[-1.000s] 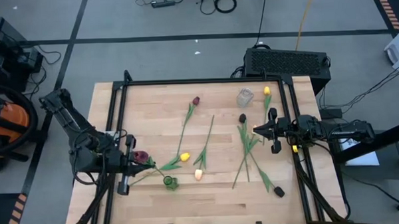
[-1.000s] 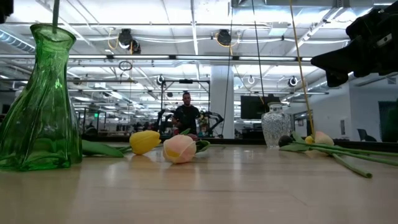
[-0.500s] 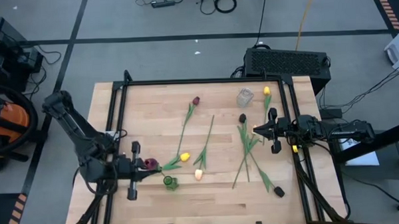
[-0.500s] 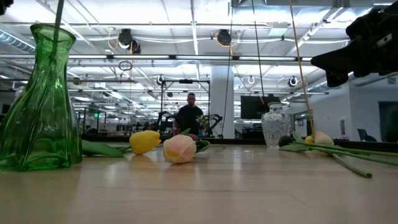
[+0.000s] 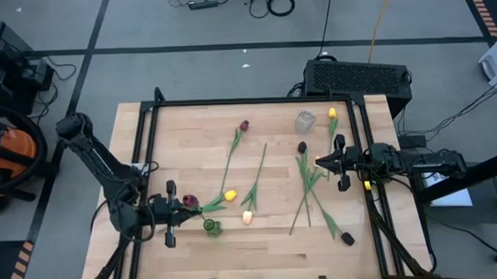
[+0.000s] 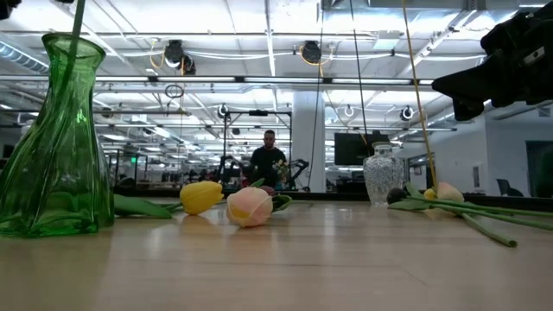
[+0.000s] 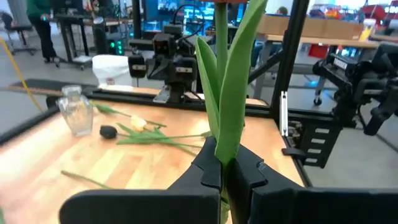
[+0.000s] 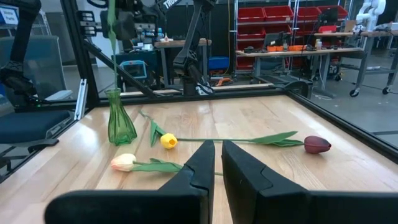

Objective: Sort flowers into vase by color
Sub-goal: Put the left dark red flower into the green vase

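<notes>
left gripper (image 5: 178,211) clenched on a dark red tulip (image 5: 190,203), stem upright, its lower end down inside the green vase (image 5: 211,228), beside the gripper. right gripper (image 5: 335,162) closed, empty, well apart near the clear vase (image 5: 305,120).

We note even, bright light from above. In the low view, rows of ceiling lamps (image 6: 311,52) run back through the hall and burn out to white. The table (image 5: 268,238) in the high view is evenly lit, shadows under the stems soft and short. The green vase (image 6: 59,138) in the low view catches pale glints on its glass and looks a little soft, being close to the lens; the person (image 6: 270,160) far behind is small and dim. In the left wrist view the held stem (image 7: 227,93) is sharp enough, the room behind slightly hazy. In the right wrist view the table shows a mild sheen; red bins (image 8: 273,25) at the back stay readable.
</notes>
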